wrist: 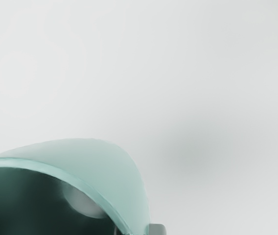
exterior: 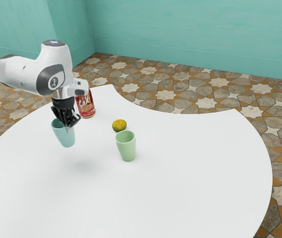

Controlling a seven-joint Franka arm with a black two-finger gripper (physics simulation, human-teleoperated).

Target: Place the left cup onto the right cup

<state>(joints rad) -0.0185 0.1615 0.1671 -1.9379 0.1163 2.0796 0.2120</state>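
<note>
A pale teal cup [exterior: 64,134] hangs above the white table [exterior: 180,188], slightly tilted, with my black gripper [exterior: 66,124] shut on its rim. Its shadow lies on the tabletop below and to the exterior view's right. A light green cup [exterior: 125,145] stands upright on the table, well to the exterior view's right of the held cup. In the wrist view the teal cup [wrist: 95,171] looms large and blurred just under my hand, its dark inside showing, with the bare table [wrist: 178,73] beyond it.
A red can [exterior: 86,103] stands behind my gripper near the table's far edge. A small yellow-green fruit [exterior: 119,125] lies just behind the green cup. The table's rounded edge drops off to a patterned tile floor [exterior: 205,89].
</note>
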